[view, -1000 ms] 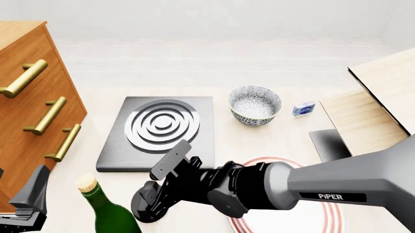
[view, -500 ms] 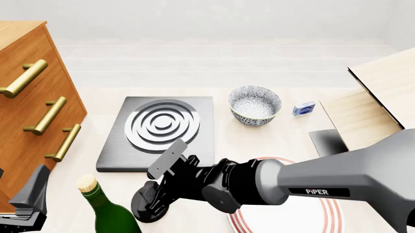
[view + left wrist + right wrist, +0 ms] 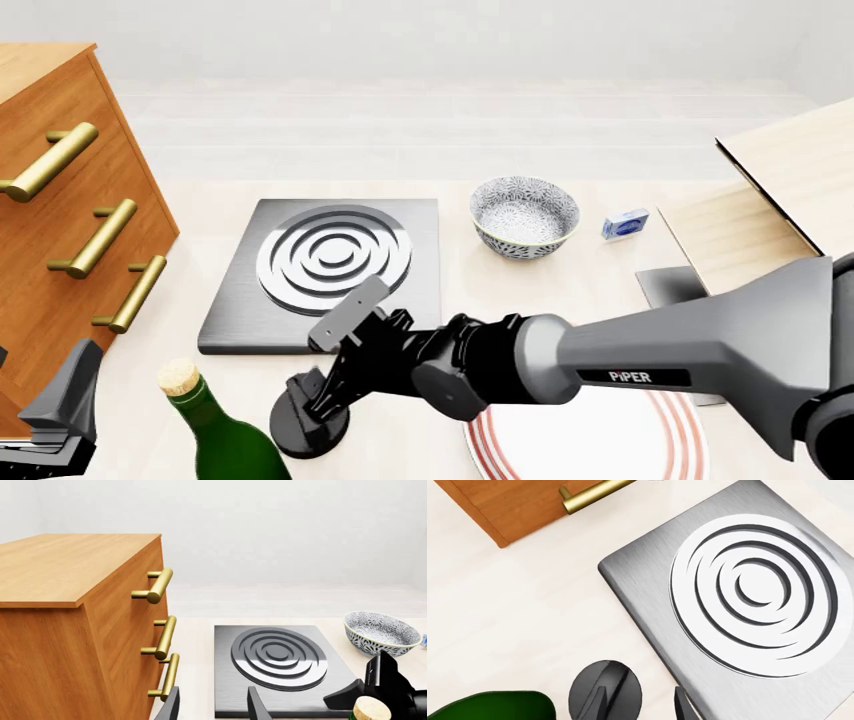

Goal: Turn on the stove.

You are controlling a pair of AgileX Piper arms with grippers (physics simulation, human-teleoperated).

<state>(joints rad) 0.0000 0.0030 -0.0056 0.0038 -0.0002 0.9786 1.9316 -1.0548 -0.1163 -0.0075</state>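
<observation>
The stove (image 3: 280, 300) is a dark grey slab with a burner of silver rings (image 3: 334, 258), also seen in the left wrist view (image 3: 333, 662) and the right wrist view (image 3: 647, 605). Its black round knob (image 3: 300, 430) lies on the table off the slab's near edge, beside the bottle. My right gripper (image 3: 334, 355) hangs open just above the knob (image 3: 620, 680); one fingertip (image 3: 599, 702) crosses the knob's face, the other (image 3: 684, 707) is over the slab's edge. My left gripper (image 3: 213, 710) is open and empty at the near left (image 3: 60, 410).
A green corked bottle (image 3: 220, 435) stands right beside the knob. A wooden dresser (image 3: 54, 250) with brass handles fills the left. A patterned bowl (image 3: 525, 215), a small blue box (image 3: 625, 224), a red-rimmed plate (image 3: 654, 445) and wooden boards (image 3: 787, 180) are to the right.
My right arm has shifted a little left and forward, its open fingers staying over the knob. The left arm has not moved.
</observation>
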